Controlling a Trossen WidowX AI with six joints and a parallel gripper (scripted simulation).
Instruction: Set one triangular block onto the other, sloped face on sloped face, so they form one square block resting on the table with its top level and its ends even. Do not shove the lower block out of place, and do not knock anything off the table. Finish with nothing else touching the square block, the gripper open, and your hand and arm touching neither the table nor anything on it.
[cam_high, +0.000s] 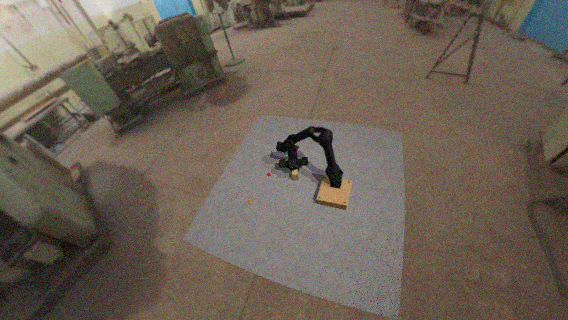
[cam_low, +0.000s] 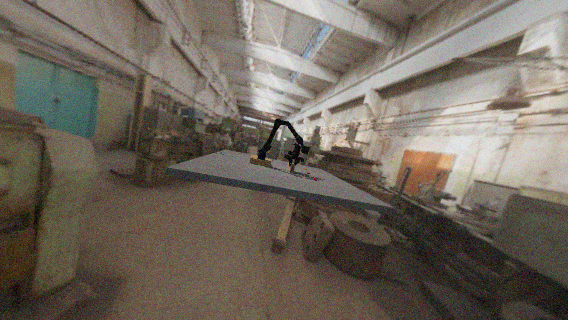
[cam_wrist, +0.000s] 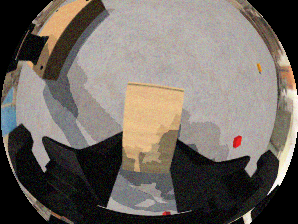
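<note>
A pale wooden block (cam_high: 295, 175) (cam_low: 292, 169) (cam_wrist: 152, 112) sits between the fingers of my gripper (cam_high: 295, 170) (cam_low: 293, 164) (cam_wrist: 148, 136). The gripper is shut on it, with one black finger against each side in the wrist view. The block's flat, pale face is toward the wrist camera, with a thin darker line along its far edge. Its sloped face is not visible. A second triangular block cannot be told apart; it may be hidden under the held one. Whether the held block touches anything below is unclear.
The arm's base stands on a wooden board (cam_high: 331, 195) (cam_low: 260, 161) (cam_wrist: 57, 20), at upper left in the wrist view. A small red piece (cam_high: 268, 174) (cam_low: 315, 179) (cam_wrist: 237, 141) and a small orange piece (cam_high: 250, 202) (cam_wrist: 259, 68) lie on the grey table (cam_high: 300, 235) (cam_low: 225, 172).
</note>
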